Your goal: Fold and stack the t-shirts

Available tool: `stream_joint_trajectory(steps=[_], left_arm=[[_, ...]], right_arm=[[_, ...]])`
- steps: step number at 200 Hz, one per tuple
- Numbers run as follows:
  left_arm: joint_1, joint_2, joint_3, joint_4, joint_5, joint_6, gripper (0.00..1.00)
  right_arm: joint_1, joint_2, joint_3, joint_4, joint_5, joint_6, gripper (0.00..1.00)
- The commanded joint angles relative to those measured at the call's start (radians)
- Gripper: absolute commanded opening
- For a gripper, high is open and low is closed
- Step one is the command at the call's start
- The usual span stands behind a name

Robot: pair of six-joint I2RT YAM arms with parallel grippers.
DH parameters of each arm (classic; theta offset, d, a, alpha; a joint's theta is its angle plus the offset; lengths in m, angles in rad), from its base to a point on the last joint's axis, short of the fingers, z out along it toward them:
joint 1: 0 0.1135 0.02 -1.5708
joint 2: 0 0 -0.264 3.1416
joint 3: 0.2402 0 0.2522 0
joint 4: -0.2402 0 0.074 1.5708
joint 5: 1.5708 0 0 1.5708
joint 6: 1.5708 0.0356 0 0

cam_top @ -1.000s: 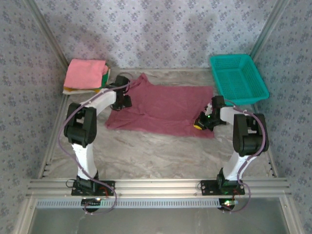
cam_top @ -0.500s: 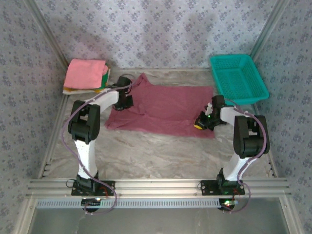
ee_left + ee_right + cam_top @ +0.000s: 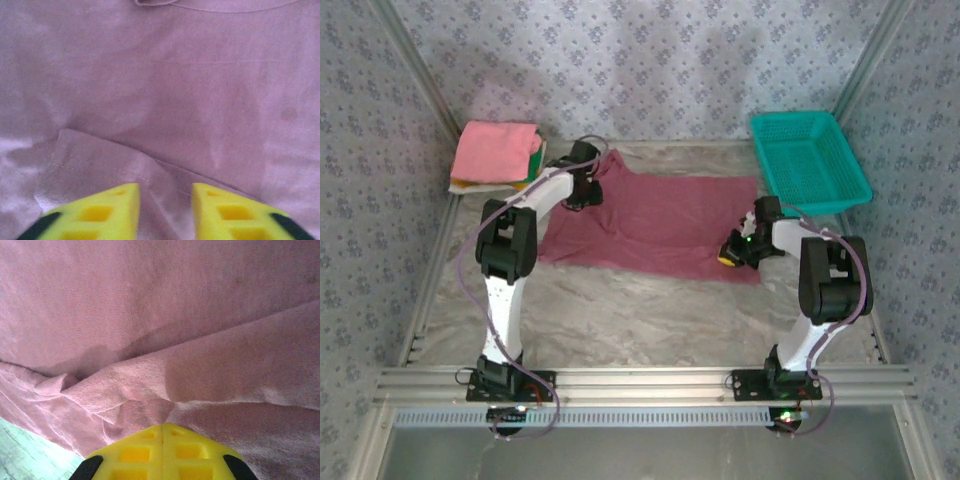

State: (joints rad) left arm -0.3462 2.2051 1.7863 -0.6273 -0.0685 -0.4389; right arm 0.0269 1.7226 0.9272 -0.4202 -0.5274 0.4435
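Over the last second the left gripper [image 3: 584, 188] has swung farther back and slightly inward to the far left corner of the maroon t-shirt [image 3: 660, 222]. Its jaws stand apart and empty, with a doubled-over sleeve hem [image 3: 95, 160] just ahead of them and slightly left. The right gripper [image 3: 730, 253] has its jaws pressed shut, pinching a cloth ridge at the near right corner. The shirt's long axis runs from one gripper to the other along the bench [image 3: 620, 310].

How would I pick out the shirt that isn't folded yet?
Start from the marbled table. The maroon t-shirt lies spread across its middle, between the folded stack at far left and the teal basket at far right. Unlike the pink-topped stack, it is dark red and unfolded.
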Motion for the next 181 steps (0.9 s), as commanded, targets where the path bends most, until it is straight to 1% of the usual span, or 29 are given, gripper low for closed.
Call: stream_joint_trajectory(steps=[1, 5, 9, 12, 29, 44, 66, 86, 105, 120, 132, 146, 155, 181], left_arm=[[-0.010, -0.033, 0.020, -0.040, -0.048, 0.016, 0.50], [-0.012, -0.048, 0.013, -0.037, -0.059, 0.018, 0.52], [-0.014, -0.066, 0.003, -0.035, -0.071, 0.020, 0.57], [-0.016, -0.078, -0.004, -0.033, -0.080, 0.022, 0.59], [-0.019, -0.179, -0.073, -0.008, -0.132, 0.036, 0.58], [-0.006, -0.268, -0.156, 0.015, -0.156, 0.041, 0.69], [0.048, -0.386, -0.291, 0.024, -0.137, 0.044, 0.70], [0.101, -0.489, -0.438, 0.046, -0.073, 0.052, 0.70], [0.133, -0.541, -0.538, 0.039, -0.009, 0.088, 0.70], [0.153, -0.553, -0.588, 0.009, 0.056, 0.115, 0.78], [0.166, -0.556, -0.626, -0.009, 0.090, 0.144, 0.79], [0.178, -0.559, -0.661, -0.017, 0.094, 0.164, 0.79], [0.183, -0.561, -0.675, -0.013, 0.118, 0.176, 0.79], [0.183, -0.553, -0.692, 0.005, 0.145, 0.198, 0.79]], right_arm=[[0.001, -0.019, -0.013, -0.039, 0.013, -0.011, 0.01], [0.000, -0.020, -0.015, -0.041, 0.015, -0.012, 0.01], [-0.001, -0.023, -0.015, -0.045, 0.018, -0.011, 0.01], [-0.001, -0.025, -0.015, -0.045, 0.021, -0.011, 0.01], [-0.007, -0.051, -0.019, -0.062, 0.046, -0.003, 0.02], [-0.022, -0.104, -0.037, -0.060, 0.084, 0.016, 0.03], [-0.079, -0.177, -0.070, -0.074, 0.160, 0.049, 0.02], [-0.178, -0.178, -0.113, -0.046, 0.113, 0.059, 0.01], [-0.192, -0.157, -0.112, -0.057, 0.097, 0.028, 0.02], [-0.175, -0.147, -0.108, -0.080, 0.098, 0.009, 0.07], [-0.169, -0.144, -0.112, -0.091, 0.093, 0.002, 0.13], [-0.168, -0.148, -0.121, -0.110, 0.104, -0.005, 0.26], [-0.174, -0.157, -0.126, -0.123, 0.116, -0.007, 0.31], [-0.212, -0.206, -0.132, -0.165, 0.151, -0.009, 0.34]])
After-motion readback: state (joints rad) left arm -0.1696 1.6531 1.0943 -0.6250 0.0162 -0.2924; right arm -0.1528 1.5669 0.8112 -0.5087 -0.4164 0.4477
